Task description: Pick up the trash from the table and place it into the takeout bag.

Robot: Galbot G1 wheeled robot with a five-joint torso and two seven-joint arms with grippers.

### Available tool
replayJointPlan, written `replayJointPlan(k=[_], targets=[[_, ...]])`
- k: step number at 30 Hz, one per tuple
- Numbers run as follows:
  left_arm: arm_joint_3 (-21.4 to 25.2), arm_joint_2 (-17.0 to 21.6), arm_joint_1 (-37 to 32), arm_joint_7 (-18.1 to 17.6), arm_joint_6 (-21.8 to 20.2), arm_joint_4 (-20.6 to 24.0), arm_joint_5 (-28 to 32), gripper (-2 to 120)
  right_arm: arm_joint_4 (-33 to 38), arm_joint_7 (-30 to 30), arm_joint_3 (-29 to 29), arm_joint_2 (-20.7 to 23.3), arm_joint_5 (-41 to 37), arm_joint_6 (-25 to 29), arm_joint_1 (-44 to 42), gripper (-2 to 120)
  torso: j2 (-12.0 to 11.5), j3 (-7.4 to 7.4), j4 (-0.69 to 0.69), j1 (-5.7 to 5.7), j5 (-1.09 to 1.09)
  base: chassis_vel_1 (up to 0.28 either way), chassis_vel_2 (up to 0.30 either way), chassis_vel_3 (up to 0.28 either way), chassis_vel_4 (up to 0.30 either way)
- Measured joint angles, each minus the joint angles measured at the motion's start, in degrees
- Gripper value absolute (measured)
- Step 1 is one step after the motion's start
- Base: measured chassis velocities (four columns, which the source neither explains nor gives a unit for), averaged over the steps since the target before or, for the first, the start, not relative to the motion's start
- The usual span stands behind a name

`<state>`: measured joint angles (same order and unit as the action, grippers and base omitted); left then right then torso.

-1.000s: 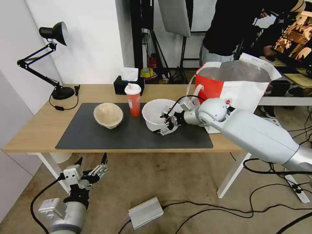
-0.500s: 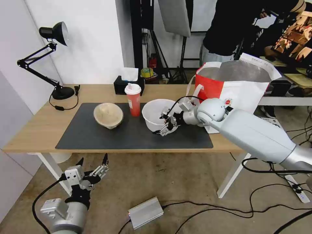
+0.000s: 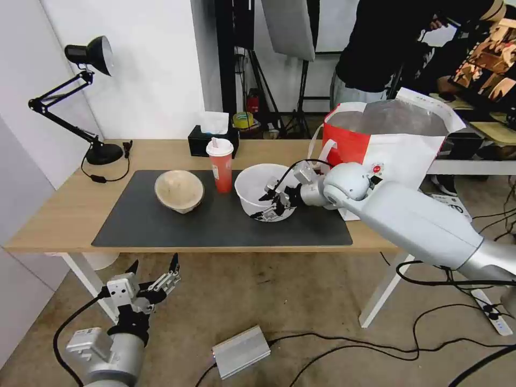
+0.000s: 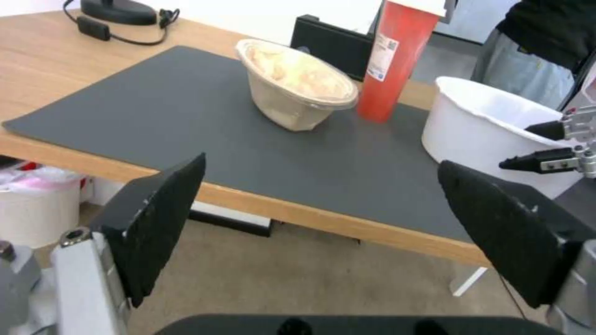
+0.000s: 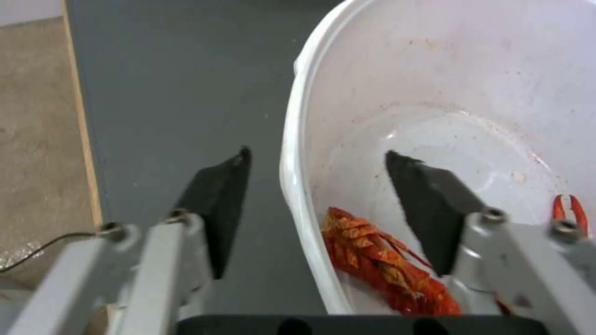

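In the head view the right gripper (image 3: 270, 205) and its arm cover the right, near part of the white bowl (image 3: 253, 185), and the inside bottom of this bowl is hidden by its own wall. The same arm hides the lower middle of the takeout bag (image 3: 398, 145). The red cup (image 3: 221, 164) stands in front of the black tissue box (image 3: 198, 141) and covers a part of it. The print on the label of the cup is too small to read.

In the right wrist view the far side of the white bowl is cut off by the picture's edge, and one finger (image 5: 428, 209) covers part of the red food scraps (image 5: 372, 260).
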<state>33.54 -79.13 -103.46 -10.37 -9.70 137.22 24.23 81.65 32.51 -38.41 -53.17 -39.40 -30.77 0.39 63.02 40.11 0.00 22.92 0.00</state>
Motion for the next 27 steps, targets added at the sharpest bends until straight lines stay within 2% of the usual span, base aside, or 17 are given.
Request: replayJointPlan(k=[2,4,6,8,9,12,16,27], targets=[[-0.02,-0.01,0.02,-0.02,0.01,-0.01,0.02,100,-0.03,0.03,-0.05,0.00,-0.06,-0.05,-0.02,43,0.00,0.00,0.00,0.00,0.00,0.000,0.000,0.000,0.000],[-0.04,-0.02,0.03,-0.03,0.02,-0.01,0.02,100,-0.04,0.04,-0.05,0.00,-0.08,-0.06,-0.04,41,0.00,0.00,0.00,0.00,0.00,0.000,0.000,0.000,0.000],[-0.10,-0.02,0.05,-0.04,0.02,-0.01,0.03,100,-0.05,0.05,-0.08,0.01,-0.10,-0.07,-0.08,31,0.00,0.00,0.00,0.00,0.00,0.000,0.000,0.000,0.000],[-0.10,-0.02,0.05,-0.04,0.02,-0.01,0.03,100,-0.05,0.05,-0.08,0.01,-0.10,-0.07,-0.08,31,0.00,0.00,0.00,0.00,0.00,0.000,0.000,0.000,0.000],[-0.26,-0.06,0.12,-0.05,0.03,-0.01,0.04,100,-0.05,0.05,-0.12,0.07,-0.12,-0.09,-0.16,21,0.00,0.00,0.00,0.00,0.00,0.000,0.000,0.000,0.000],[-0.38,-0.09,0.19,-0.08,0.06,-0.02,0.05,100,-0.05,0.05,-0.18,0.15,-0.15,-0.09,-0.29,6,0.00,0.00,0.00,0.00,0.00,0.000,0.000,0.000,0.000],[-0.40,-0.09,0.29,-0.10,0.09,-0.02,0.05,100,-0.11,0.04,-0.26,0.08,-0.19,-0.08,-0.29,0,0.00,0.00,0.00,0.00,0.00,0.000,0.000,0.000,0.000],[-0.60,-0.08,0.62,-0.20,0.24,-0.12,0.05,100,-0.43,-0.08,-0.47,-0.57,-0.38,-0.01,-0.23,0,0.00,-0.01,0.00,0.00,0.00,0.000,0.000,0.000,0.000]])
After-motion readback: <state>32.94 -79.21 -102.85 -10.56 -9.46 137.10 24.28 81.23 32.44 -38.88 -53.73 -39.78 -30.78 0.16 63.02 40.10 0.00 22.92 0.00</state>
